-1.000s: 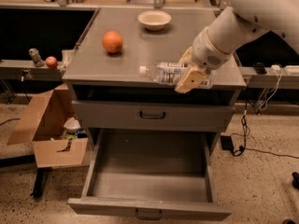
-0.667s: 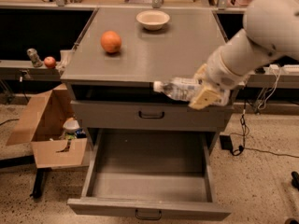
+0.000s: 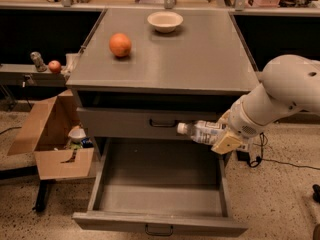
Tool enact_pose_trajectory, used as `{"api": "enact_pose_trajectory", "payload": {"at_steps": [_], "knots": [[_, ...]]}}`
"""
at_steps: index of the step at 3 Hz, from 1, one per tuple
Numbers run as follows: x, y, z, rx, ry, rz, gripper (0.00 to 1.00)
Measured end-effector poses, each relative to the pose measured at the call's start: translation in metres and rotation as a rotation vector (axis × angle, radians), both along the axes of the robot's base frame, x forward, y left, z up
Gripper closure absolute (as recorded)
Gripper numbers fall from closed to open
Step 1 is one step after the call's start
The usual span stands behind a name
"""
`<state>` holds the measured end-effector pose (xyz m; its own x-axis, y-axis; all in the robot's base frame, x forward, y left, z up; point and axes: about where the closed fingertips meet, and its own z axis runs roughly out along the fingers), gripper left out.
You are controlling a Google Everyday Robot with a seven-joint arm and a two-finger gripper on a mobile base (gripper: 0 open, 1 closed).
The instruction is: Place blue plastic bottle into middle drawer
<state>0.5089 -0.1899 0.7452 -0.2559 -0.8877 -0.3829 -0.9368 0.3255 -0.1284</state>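
Note:
The blue plastic bottle (image 3: 201,131), clear with a white cap pointing left, lies sideways in my gripper (image 3: 224,135). The gripper is shut on the bottle's right end and holds it in the air, in front of the closed upper drawer front and above the right rear part of the open middle drawer (image 3: 160,196). That drawer is a wide grey tray pulled fully out at the bottom of the cabinet, with a dark handle (image 3: 159,230) on its front. Its inside shows nothing in it. My white arm (image 3: 280,96) comes in from the right.
An orange (image 3: 120,45) and a white bowl (image 3: 165,21) sit on the cabinet top (image 3: 200,59). The closed upper drawer (image 3: 125,121) has a dark handle. An open cardboard box (image 3: 50,139) stands on the floor at the left. Cables lie on the floor at the right.
My gripper has carried the bottle off the cabinet top, over its front edge and down, to hang in front of the upper drawer above the open drawer.

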Motion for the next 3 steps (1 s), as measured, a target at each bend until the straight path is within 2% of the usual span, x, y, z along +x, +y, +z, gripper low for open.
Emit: {"api": "enact_pose_trajectory", "payload": {"at_steps": [1,2,3], "knots": [[0.0,0.0,0.0,0.0,0.0,0.0,1.0],[-0.013,-0.009,-0.046,0.038,0.066,-0.032,1.0],[-0.035,-0.01,-0.125,0.107,0.181,-0.038,1.0]]}}
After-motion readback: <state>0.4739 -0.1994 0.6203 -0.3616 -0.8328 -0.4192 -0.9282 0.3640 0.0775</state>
